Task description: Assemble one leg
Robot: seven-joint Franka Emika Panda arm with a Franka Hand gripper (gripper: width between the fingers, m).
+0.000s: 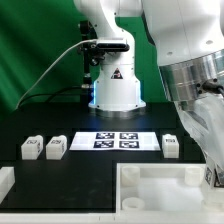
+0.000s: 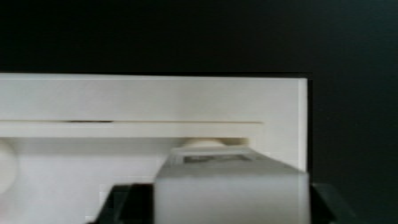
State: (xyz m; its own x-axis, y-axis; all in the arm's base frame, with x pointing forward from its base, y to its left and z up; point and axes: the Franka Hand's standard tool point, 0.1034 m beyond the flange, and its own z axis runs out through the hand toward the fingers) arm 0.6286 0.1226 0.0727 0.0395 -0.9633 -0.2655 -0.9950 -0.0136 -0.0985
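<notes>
In the wrist view my gripper (image 2: 226,208) is shut on a leg (image 2: 228,178), a pale block filling the gap between the two dark fingers (image 2: 125,205). The leg hangs close over the rim of the large white tray-like part (image 2: 143,100), beside a small rounded bump (image 2: 214,143) in its corner. In the exterior view my gripper (image 1: 210,168) is low at the right, over the tray-like part's (image 1: 150,185) right end; the held leg shows there. Three more legs lie on the black table: two on the exterior view's left (image 1: 31,148) (image 1: 55,147), one on its right (image 1: 170,146).
The marker board (image 1: 115,140) lies flat in the middle of the table, in front of the arm's white base (image 1: 115,90). Another white part (image 1: 5,185) shows at the front left edge. My arm's bulk fills the upper right of the exterior view.
</notes>
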